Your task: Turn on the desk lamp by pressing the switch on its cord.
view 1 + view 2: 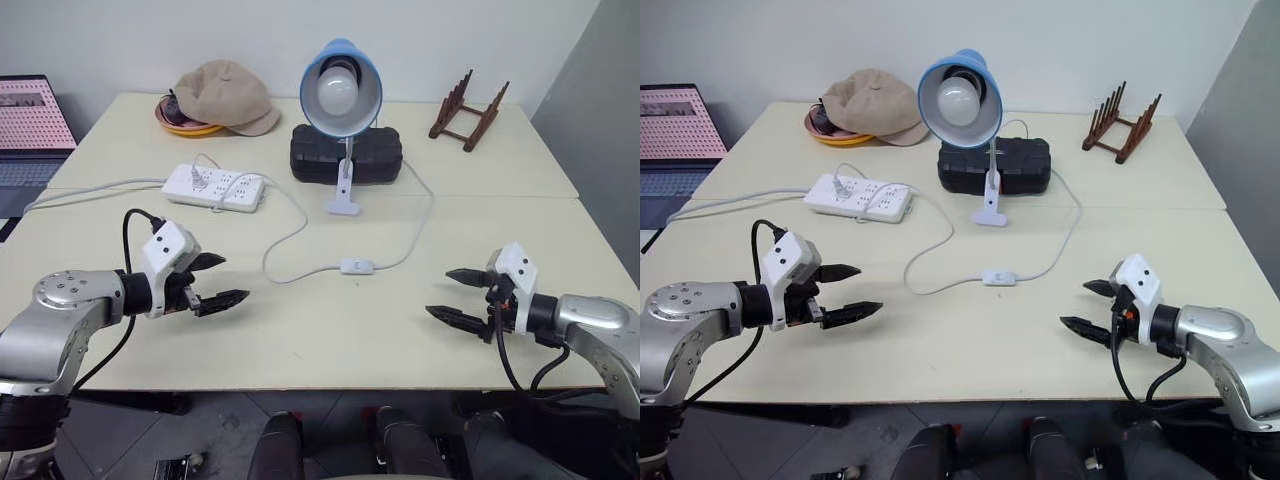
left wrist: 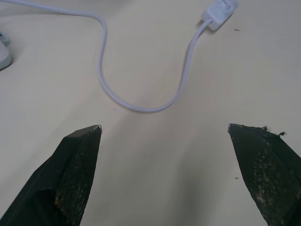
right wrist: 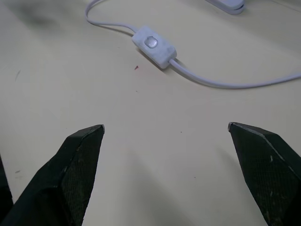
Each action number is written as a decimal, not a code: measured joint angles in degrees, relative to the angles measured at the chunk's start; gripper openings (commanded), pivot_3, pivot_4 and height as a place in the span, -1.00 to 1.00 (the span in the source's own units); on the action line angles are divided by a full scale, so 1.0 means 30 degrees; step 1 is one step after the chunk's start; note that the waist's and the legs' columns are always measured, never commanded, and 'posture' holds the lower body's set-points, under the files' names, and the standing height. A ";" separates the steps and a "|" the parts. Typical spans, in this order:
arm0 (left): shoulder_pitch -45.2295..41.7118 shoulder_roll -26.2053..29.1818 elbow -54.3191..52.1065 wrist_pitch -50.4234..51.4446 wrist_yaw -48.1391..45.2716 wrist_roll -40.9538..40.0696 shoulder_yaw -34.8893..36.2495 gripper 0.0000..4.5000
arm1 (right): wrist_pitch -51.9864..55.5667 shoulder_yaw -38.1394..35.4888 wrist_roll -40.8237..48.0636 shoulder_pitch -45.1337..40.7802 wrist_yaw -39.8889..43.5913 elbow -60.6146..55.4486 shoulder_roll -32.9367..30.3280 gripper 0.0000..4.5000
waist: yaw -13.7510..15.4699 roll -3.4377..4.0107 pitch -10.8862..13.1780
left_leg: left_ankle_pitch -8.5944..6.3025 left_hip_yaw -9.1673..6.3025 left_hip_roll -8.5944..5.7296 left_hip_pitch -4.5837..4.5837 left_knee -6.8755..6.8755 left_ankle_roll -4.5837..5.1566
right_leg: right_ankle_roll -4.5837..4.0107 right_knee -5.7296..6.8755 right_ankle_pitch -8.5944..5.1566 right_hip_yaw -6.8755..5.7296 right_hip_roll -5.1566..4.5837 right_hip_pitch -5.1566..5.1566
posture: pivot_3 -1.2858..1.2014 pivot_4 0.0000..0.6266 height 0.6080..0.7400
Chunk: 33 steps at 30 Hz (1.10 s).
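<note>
The desk lamp [image 1: 340,90] with a light-blue shade and white bulb stands unlit at the back middle of the cream table, clipped upright on its white base [image 1: 344,199]. Its thin white cord [image 1: 290,235] loops forward across the table to the small white switch [image 1: 357,267], which lies flat in the middle. The switch [image 3: 154,45] shows its round button on top. My left gripper [image 1: 222,282] hovers open at the front left, well left of the switch. My right gripper [image 1: 450,295] hovers open at the front right, also apart from it. Both hold nothing.
A white power strip [image 1: 214,187] lies at the left back. A black box [image 1: 346,154] sits behind the lamp. A beige cap [image 1: 226,96] rests on an orange dish, a wooden rack [image 1: 467,112] stands at the back right, and a laptop [image 1: 30,125] is far left.
</note>
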 measured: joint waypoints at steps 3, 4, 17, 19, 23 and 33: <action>-0.0313 0.0024 0.0280 -0.0094 0.0038 0.0127 -0.0069 1.00 | -0.0010 0.0031 -0.0066 -0.0157 -0.0089 0.0187 0.0014 0.97 | 0.0026 0.0000 0.0000 | 0.0001 -0.0002 -0.0002 -0.0003 0.0004 0.0000 | -0.0001 0.0001 0.0000 -0.0002 0.0000 0.0001 | 0.03 -0.52 1.00; -0.0565 0.0024 0.0390 -0.0034 0.0056 0.0118 -0.0084 1.00 | 0.0014 0.0017 -0.0067 -0.0264 -0.0179 0.0279 0.0019 0.97 | 0.0026 -0.0001 0.0000 | 0.0001 -0.0001 -0.0002 -0.0005 0.0007 0.0000 | 0.0000 -0.0001 0.0002 0.0001 -0.0001 0.0001 | 0.03 -0.52 1.00; -0.2495 -0.0362 0.0199 0.0613 0.0005 -0.0427 -0.0615 1.00 | -0.0610 0.0909 -0.0453 -0.2270 0.0089 0.0920 -0.0022 0.97 | 0.0023 -0.0004 -0.0002 | 0.0002 -0.0001 -0.0006 -0.0002 0.0013 0.0001 | 0.0005 -0.0003 0.0005 0.0003 -0.0002 0.0009 | 0.03 -0.52 1.00; -0.3025 -0.0496 -0.0406 0.1233 0.0022 -0.0855 -0.0832 1.00 | -0.1097 0.1784 -0.0796 -0.2903 0.0514 0.1264 0.0100 0.97 | 0.0019 -0.0003 -0.0001 | 0.0001 0.0004 -0.0008 -0.0006 0.0011 0.0000 | 0.0009 -0.0008 0.0006 0.0006 -0.0003 0.0008 | 0.03 -0.52 1.00; -0.4181 -0.1671 -0.2275 0.1958 0.0376 -0.1685 -0.1825 1.00 | -0.3233 0.4233 -0.2697 -0.5458 0.1363 0.3189 0.1040 0.97 | -0.0019 -0.0003 -0.0001 | 0.0001 0.0004 -0.0011 -0.0009 0.0010 0.0000 | 0.0111 -0.0010 0.0063 0.0005 -0.0001 0.0008 | 0.03 -0.52 1.00; -0.3601 -0.1555 -0.3148 0.1840 0.0066 -0.1700 -0.2449 1.00 | -1.0726 0.8971 -0.8131 -1.0011 0.2565 1.2182 0.4847 0.97 | -0.0362 0.0004 0.0003 | 0.0002 -0.0010 -0.0004 -0.0011 0.0000 0.0000 | 0.0115 0.0005 0.0068 0.0000 0.0015 -0.0006 | 0.03 -0.52 1.00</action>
